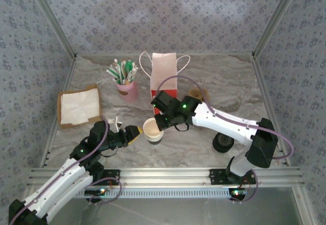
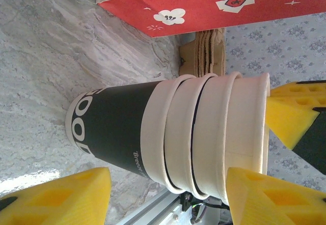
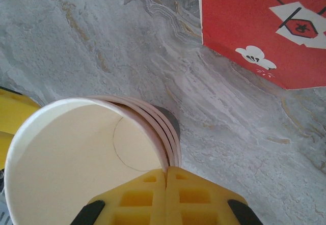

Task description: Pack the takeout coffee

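The rim of the cup stack (image 1: 153,130) is pinched at 2 o'clock by the right gripper (image 3: 166,176). The left gripper (image 1: 135,133) is beside the stack, not clamping it.

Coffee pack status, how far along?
Nothing looks done. In hand: right gripper jaws shut on the rim of the top cup of the stack; left gripper jaws part open beside the stack. Left: free one cup, cap it from the black lids, put it in the red bag.
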